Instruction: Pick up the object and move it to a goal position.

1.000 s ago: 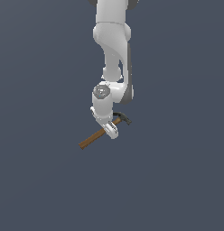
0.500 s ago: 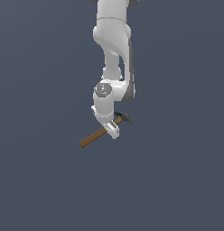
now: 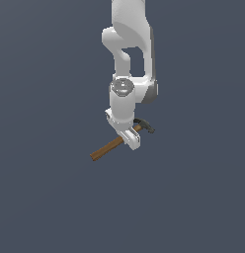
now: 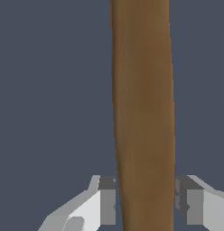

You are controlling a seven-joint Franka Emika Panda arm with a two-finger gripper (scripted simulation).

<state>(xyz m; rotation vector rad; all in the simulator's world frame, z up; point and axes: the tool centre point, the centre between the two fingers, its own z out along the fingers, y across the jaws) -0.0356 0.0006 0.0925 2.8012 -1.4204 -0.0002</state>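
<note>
Wrist view is filled closest to the lens by the brown wooden handle (image 4: 143, 113) of the hammer, which runs lengthwise through the frame and passes straight between the two grey pads of the pincer (image 4: 145, 203). One pad (image 4: 107, 200) is pressed against one side of the handle and the other pad (image 4: 186, 203) sits close to the opposite side, so the pincer is seen clenched on the handle, with a thin gap visible between the left pad and the handle. Behind the handle only a flat, dark grey-blue ground is shown. From the exterior view, the hammer (image 3: 117, 143) is seen held at a slant beneath the white Panda arm (image 3: 128, 59): the free end of the handle is pointed down toward the exterior view's left, and the dark curved claw head (image 3: 145, 125) is raised toward the exterior view's right, just beside the wrist. The pincer (image 3: 130, 140) is closed around the handle near the head end, so that most of the handle is left sticking out on the exterior view's left. The round grey cap of the wrist joint (image 3: 122, 87) is turned toward the camera, and the arm's upper links are carried up out of the frame. No shadow or contact beneath the hammer can be made out, and whether it is clear of any surface cannot be told against the uniform background.
</note>
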